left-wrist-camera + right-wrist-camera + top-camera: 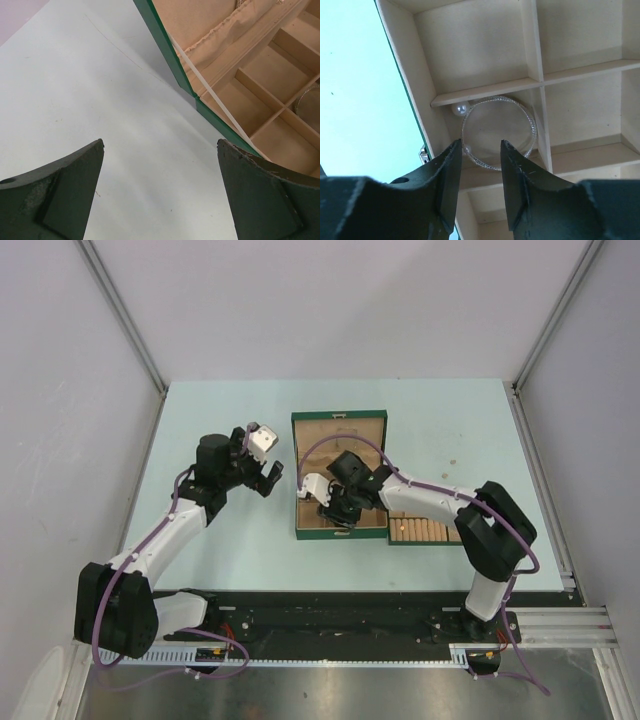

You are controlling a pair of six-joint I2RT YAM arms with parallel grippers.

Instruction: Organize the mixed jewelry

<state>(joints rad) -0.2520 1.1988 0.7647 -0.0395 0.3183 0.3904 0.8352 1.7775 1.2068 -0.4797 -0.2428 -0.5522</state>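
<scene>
While the right hand [481, 147] hangs over the green box [485, 91], its two fingers stand a little apart and grasp nothing. Just under them, a thin silvery loop [497, 99] with pale beads lies flat in one compartment near the box's side wall. The left hand [160, 143] is spread wide above the surface [100, 100], beside the box.

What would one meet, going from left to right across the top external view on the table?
Black-and-white left robot arm, open green box with tan lining, flat green tray with tan ring rolls. The right arm overlaps both containers, so it is omitted.
</scene>
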